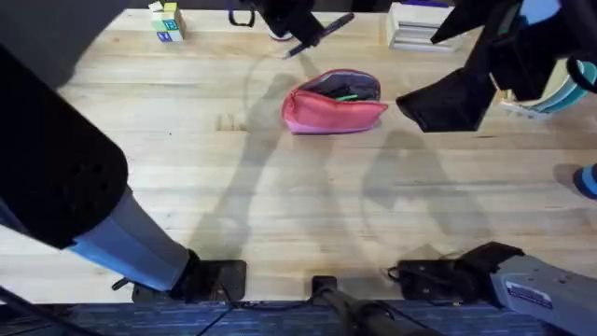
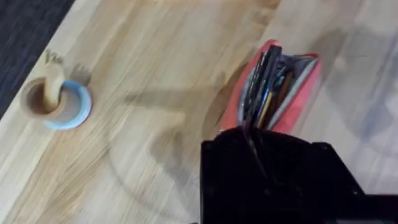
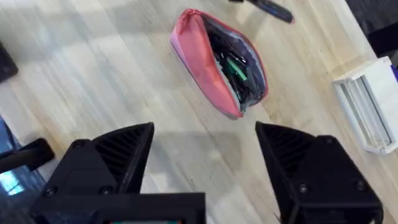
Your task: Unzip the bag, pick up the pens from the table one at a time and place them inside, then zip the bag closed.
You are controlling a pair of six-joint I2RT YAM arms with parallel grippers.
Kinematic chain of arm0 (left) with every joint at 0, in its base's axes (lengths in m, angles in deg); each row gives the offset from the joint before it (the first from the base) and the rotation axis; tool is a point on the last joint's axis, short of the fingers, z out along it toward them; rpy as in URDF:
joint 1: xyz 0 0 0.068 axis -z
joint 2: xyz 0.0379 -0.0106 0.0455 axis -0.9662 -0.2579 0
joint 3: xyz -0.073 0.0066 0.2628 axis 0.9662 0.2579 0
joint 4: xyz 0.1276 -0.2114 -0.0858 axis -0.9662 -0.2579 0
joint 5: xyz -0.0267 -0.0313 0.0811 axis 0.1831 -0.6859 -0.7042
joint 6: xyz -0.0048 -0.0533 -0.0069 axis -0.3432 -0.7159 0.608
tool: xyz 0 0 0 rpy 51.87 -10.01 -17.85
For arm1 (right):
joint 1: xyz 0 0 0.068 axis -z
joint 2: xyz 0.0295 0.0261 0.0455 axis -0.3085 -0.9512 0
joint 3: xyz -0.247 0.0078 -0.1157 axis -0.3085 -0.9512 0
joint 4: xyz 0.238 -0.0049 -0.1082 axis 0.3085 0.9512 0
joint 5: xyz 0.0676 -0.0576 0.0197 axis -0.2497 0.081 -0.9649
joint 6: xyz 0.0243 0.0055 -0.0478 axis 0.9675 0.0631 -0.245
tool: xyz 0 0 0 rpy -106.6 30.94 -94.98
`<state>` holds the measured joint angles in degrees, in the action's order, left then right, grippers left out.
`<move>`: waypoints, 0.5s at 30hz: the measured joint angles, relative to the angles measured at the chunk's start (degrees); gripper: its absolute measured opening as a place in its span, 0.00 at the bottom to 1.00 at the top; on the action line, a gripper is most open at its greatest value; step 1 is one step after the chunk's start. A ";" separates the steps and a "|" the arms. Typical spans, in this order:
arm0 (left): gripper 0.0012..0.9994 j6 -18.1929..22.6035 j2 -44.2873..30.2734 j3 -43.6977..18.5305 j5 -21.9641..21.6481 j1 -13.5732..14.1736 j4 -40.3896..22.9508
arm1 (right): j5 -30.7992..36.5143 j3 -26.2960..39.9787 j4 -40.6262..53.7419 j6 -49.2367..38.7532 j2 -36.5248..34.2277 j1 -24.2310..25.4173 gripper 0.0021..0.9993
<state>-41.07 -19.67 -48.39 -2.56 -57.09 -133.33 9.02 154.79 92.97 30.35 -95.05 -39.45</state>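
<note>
1. The pink bag [image 1: 334,109] lies on the wooden table [image 1: 280,205], toward the far side. Its zipper is open, and dark pens [image 3: 239,71] and something green sit inside.
2. Bare wood spreads all around the bag.
3. In the overhead view, the bag's long side runs left to right.
4. The left gripper [image 1: 312,33] holds a black pen [image 1: 322,35] above the bag.
5. The right gripper [image 3: 204,165] hangs wide open, holding nothing.
</note>
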 joint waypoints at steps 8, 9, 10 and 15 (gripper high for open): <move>0.04 0.00 -1.93 -0.01 0.62 4.54 0.26 | 0.00 0.00 0.00 -0.02 0.00 0.00 1.00; 0.04 0.00 -2.49 0.00 0.63 5.20 0.26 | 0.00 0.00 0.00 0.00 0.00 0.00 1.00; 0.04 -0.01 -3.13 0.00 0.65 5.93 0.41 | 0.00 0.00 0.00 0.00 0.00 0.00 1.00; 0.04 0.00 -5.95 0.00 0.71 8.62 2.18 | 0.00 0.00 0.00 -0.02 0.00 0.00 1.00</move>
<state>-41.07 -25.63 -48.39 -1.85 -48.47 -131.15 9.02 154.79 92.97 30.33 -95.05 -39.45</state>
